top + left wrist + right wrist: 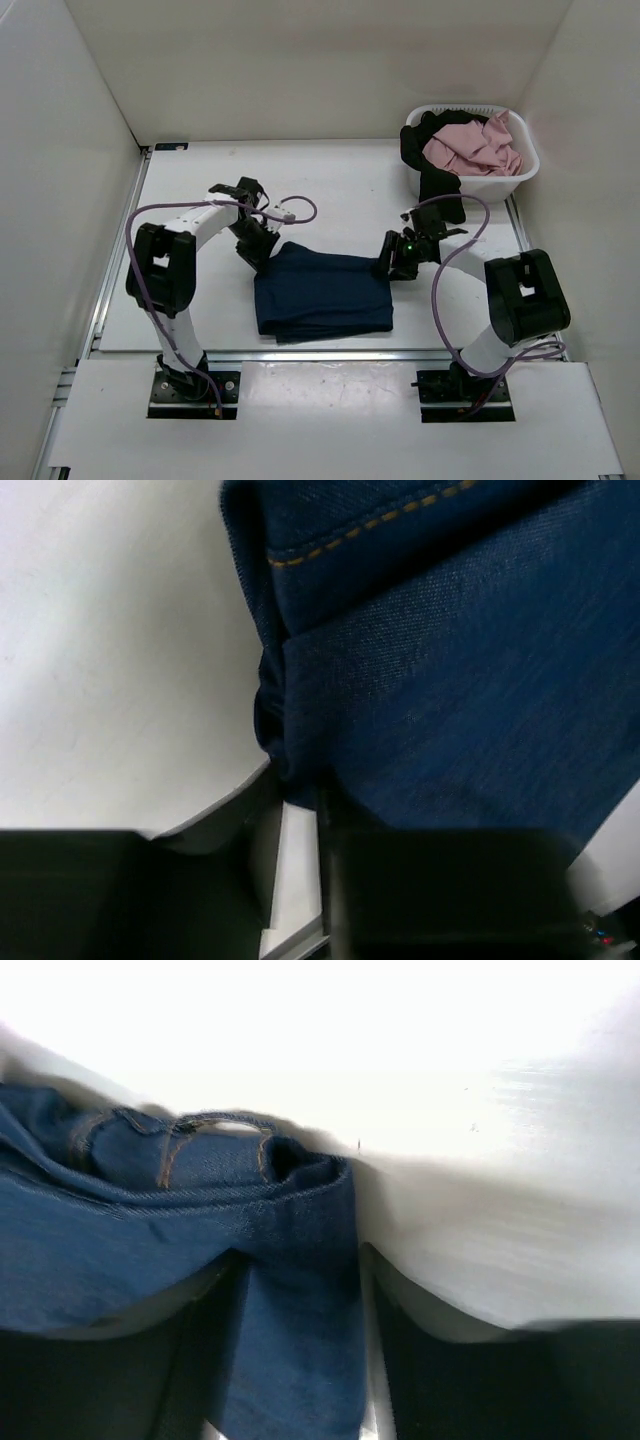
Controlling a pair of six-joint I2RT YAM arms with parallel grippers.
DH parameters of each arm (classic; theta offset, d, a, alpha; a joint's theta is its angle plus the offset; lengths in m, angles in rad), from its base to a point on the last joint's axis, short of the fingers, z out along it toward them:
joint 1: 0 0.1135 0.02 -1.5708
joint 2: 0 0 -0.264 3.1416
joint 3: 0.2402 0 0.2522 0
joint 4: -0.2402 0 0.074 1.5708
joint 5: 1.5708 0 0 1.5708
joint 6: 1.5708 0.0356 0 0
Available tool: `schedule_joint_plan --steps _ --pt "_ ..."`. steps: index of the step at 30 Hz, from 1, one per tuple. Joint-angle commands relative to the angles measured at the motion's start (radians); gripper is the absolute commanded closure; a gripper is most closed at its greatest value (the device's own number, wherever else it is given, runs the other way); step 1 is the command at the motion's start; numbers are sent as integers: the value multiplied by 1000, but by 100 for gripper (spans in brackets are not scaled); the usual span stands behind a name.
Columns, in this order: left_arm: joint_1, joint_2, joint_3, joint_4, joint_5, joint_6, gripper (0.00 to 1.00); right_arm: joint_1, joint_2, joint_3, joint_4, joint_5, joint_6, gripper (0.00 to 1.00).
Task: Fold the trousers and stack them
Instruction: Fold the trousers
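Now at the squaring stage, by the look of it. Logged jeans [322,292] as a folded dark-blue rectangle on the counter [340,190], centre-near, between the arms. Found left claw [262,252] at the far-left corner: narrow gap, counter showing through, denim edge at the mouth; cannot tell whether pinched. Found right claw [392,265] at the far-right corner: set apart, a tan-stitched fold lying loose between the fingers [480,1390], light strip beside it, so judged not clamped. Noted basket [490,186] far right with pink and black garments, well apart from the jeans. To do the step well: pinch all layers at both corners, not the top one alone; lift level and together; keep edges aligned; lay flat, avoid dragging the lower fold askew.
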Motion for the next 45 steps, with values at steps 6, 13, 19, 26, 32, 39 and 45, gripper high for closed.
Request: schedule_joint_plan --steps 6,13,19,26,32,39,45 --pt "53 94 161 62 12 -2 86 -106 9 -114 291 -35 208 100" --pt "73 227 433 41 -65 -2 86 -126 122 23 396 -35 308 100" --pt "91 249 512 -4 -159 7 40 -126 234 236 272 -82 259 51" --pt "142 -3 228 -15 -61 -24 25 -126 94 115 40 -54 151 25" --pt "142 -16 72 -27 123 -24 25 -81 40 -28 93 -192 162 25" --pt "142 22 142 -16 182 -24 25 -69 49 -88 208 -222 237 31" --pt "142 27 127 -7 242 -24 25 -60 58 -107 209 -222 237 50"
